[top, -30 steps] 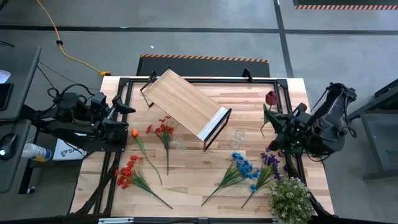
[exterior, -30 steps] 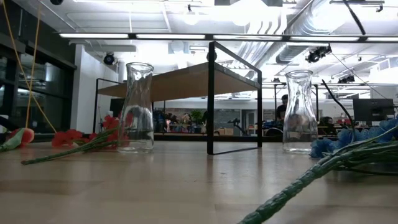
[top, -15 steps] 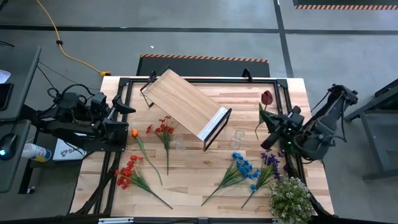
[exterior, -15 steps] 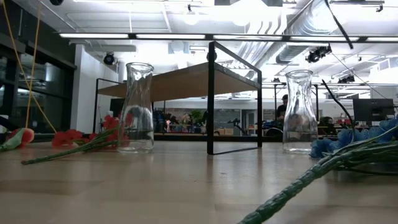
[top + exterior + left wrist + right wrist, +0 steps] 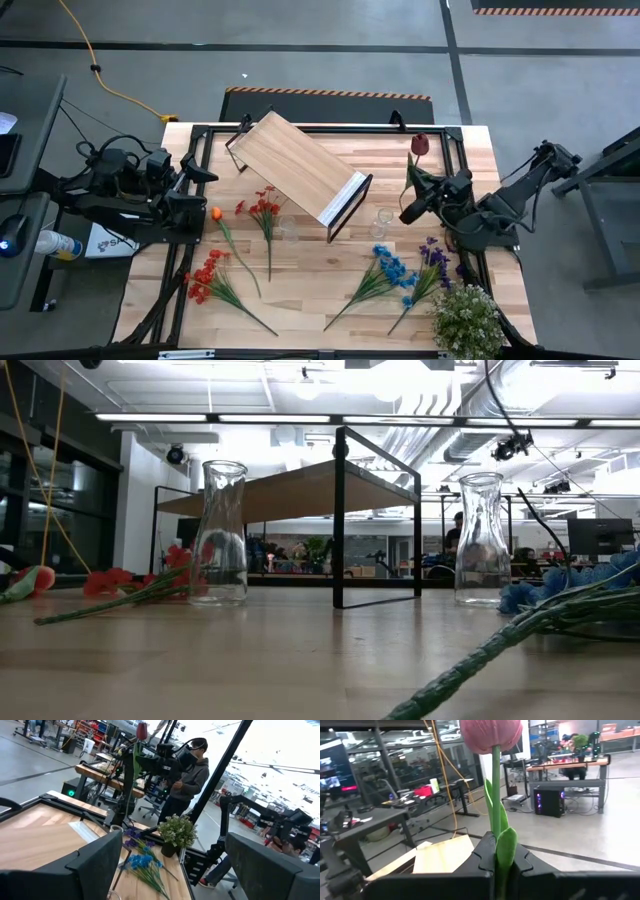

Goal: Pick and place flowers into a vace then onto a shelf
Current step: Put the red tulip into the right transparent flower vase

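Observation:
My right gripper (image 5: 408, 210) is shut on a red-pink tulip above the table's right side, just right of a clear glass vase (image 5: 382, 218). A second glass vase (image 5: 288, 228) stands in front of the shelf (image 5: 297, 165), a light-wood board on a black frame. Lying flat on the table are an orange tulip (image 5: 217, 214), red sprays (image 5: 265, 208), a blue spray (image 5: 390, 268) and a purple spray (image 5: 432, 258). My left gripper (image 5: 200, 170) waits open at the table's left edge. My right gripper pinches the tulip's green stem (image 5: 496, 851) between its two fingers, at a leaf well below the bloom (image 5: 491, 735). The fingers come level from the table's right and lie across the stem. The tulip is lifted clear, its bloom end pointing toward the far edge.
A bushy pale green-white plant (image 5: 466, 318) stands at the near right corner. The black frame of the shelf (image 5: 340, 520) stands between the two vases (image 5: 220, 532) (image 5: 481, 538). A person (image 5: 185, 775) stands beyond the table's right side.
My right gripper has moved from the table's right edge toward the left, nearer the right-hand vase, carrying the tulip with it. The bloom has shifted left and toward the far edge. The gripper stays shut on the stem.

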Motion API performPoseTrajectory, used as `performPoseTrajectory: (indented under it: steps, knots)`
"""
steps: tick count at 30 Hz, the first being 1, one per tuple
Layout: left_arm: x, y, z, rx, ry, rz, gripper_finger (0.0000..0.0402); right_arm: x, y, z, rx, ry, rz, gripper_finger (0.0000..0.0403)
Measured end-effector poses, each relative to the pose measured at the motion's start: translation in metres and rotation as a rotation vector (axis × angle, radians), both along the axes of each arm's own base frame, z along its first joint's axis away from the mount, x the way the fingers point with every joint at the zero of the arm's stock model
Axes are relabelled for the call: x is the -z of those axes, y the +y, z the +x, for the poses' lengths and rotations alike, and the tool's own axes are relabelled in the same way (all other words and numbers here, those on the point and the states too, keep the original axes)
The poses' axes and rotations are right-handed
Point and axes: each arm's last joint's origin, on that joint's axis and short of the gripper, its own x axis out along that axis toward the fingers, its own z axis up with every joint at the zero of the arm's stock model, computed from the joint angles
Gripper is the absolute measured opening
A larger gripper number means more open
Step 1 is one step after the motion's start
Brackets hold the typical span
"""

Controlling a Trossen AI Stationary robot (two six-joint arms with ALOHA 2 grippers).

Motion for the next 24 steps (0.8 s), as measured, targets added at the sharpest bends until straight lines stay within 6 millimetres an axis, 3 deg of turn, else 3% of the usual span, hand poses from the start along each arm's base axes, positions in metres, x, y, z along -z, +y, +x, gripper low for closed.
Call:
performPoseTrajectory:
  steps: [9,24]
  knots:
    - [0.001,0.000,0.000,-0.002,0.013,0.001,0.0386,0.009,-0.005,0.023,0.078,0.006,-0.004,0.0000]
    - [0.004,0.000,0.000,-0.002,0.039,0.003,0.0386,0.019,-0.012,0.043,0.143,0.013,-0.008,0.0000]
